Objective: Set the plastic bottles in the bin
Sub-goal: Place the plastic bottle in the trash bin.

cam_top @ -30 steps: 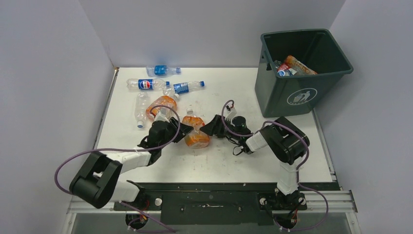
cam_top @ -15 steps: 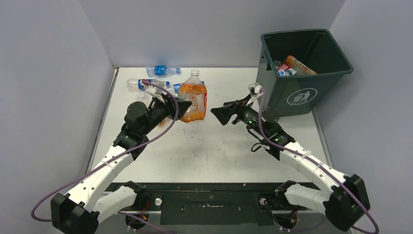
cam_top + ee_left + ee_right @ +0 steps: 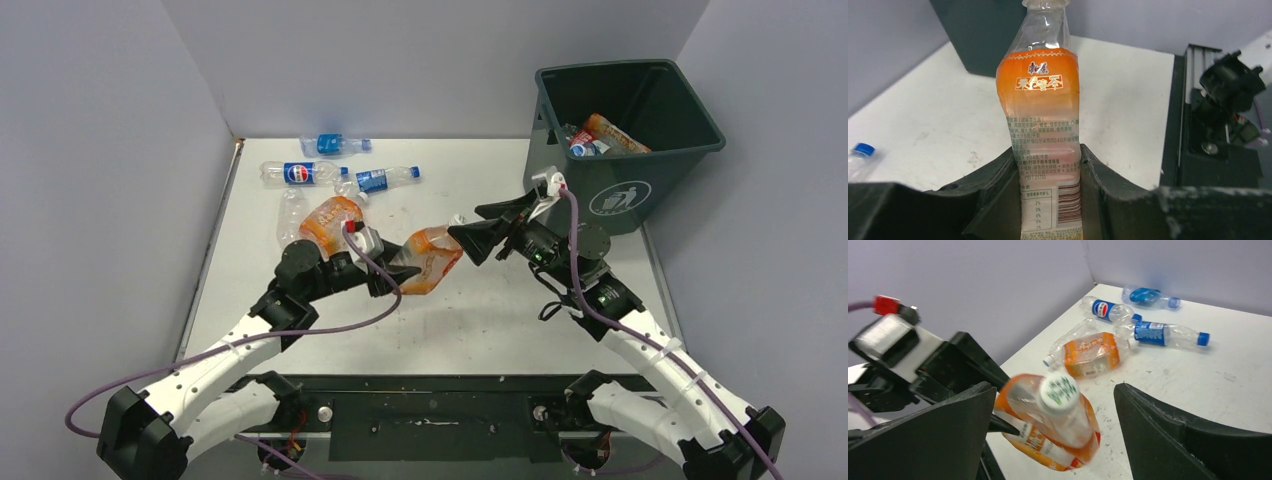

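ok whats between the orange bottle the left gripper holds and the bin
The right gripper, jaws open at the cap of the orange bottle, with the bin beyond it; the top external view shows this.

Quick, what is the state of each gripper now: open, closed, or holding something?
Left gripper: closed on the orange-labelled bottle.
Right gripper: open, fingers either side of that bottle's cap, not gripping.
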